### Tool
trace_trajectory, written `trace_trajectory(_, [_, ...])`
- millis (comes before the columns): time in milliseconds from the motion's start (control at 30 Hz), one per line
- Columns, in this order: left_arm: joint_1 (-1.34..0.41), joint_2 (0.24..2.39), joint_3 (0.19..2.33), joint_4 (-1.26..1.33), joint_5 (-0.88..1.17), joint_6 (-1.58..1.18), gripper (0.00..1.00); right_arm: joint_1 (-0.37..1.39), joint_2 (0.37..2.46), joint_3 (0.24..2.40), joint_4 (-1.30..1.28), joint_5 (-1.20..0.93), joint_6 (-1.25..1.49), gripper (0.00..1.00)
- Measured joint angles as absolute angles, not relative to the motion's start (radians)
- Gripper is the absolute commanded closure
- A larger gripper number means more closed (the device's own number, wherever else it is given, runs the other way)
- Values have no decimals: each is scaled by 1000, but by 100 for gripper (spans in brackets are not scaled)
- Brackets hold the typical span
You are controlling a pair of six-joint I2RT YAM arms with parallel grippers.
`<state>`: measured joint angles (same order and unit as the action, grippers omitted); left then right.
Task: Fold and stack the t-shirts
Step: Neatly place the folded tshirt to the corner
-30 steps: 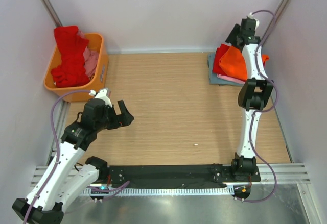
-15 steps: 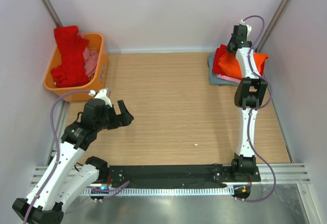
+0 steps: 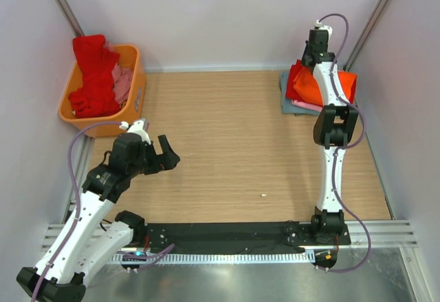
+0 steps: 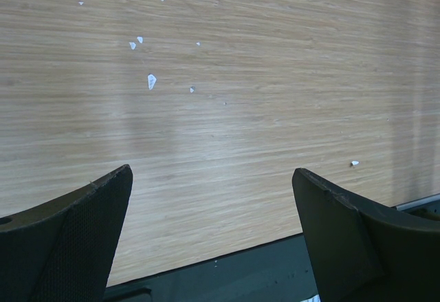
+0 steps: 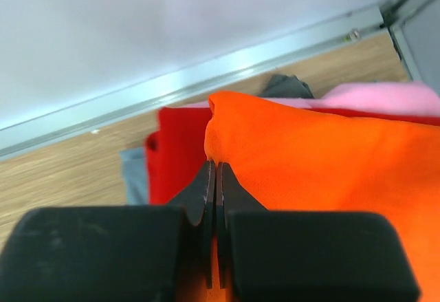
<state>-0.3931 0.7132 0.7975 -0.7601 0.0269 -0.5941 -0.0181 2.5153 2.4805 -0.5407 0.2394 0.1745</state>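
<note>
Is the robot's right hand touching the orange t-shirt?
Touching. The right wrist view shows the right hand shut, its tips pinched onto the corner of the orange t-shirt.

Bright, even, diffuse light from above, faint soft shadows on the tabletop [image 3: 234,144], pale vertical glare bands on the wood beyond the left fingers [image 4: 75,247], right fingers [image 5: 196,199] close and blurred, orange shirt [image 5: 330,164] just beyond them saturated and slightly soft, overhead view sharp

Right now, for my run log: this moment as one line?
phase: stacking | right gripper: shut on orange t-shirt, far-left corner | left gripper: open, empty, above table
</note>
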Motion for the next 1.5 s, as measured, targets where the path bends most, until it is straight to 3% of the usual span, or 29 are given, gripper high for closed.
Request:
trace_trajectory(200, [-387,713,797,-760,27,-594,0,31,2461,2476,-492,242,113,97])
trace_trajectory(233, [-387,713,797,-760,27,-594,0,38,2459,2476,-484,242,106,87])
trace_trajectory(267, [-387,713,797,-760,27,-594,0,44,2459,2476,-479,242,100,67])
trace_trajectory(300, [-386,713,797,-760,27,-594,0,47,2461,2476,-480,243,95,29])
trace_trajectory(367, [-386,713,797,-760,27,-594,0,49,2463,2473,-480,256,82,15])
trace_trajectory(400, [-386,713,797,-760,27,-594,0,48,2463,2473,-480,266,78,13])
trace_trajectory(600, [-386,713,797,-760,27,-594,0,21,2458,2442,-469,363,103,12])
trace_trajectory(733, [-386,713,797,-760,27,-594,1,-15,2382,2284,-434,391,135,12])
trace_trajectory(833, [-386,712,797,-760,27,-594,0,-60,2320,2222,-441,366,178,18])
trace_trajectory(967, [-386,709,797,-760,27,-594,0,-176,2252,2207,-424,181,300,35])
trace_trajectory(1033, [-386,706,797,-760,27,-594,0,-258,2224,2183,-394,61,367,38])
trace_trajectory(1200, [-386,700,797,-760,27,-594,0,-442,2262,2203,-373,-170,436,37])
trace_trajectory(1500, [-386,707,797,-760,27,-594,0,-410,2405,2237,-368,-326,532,34])
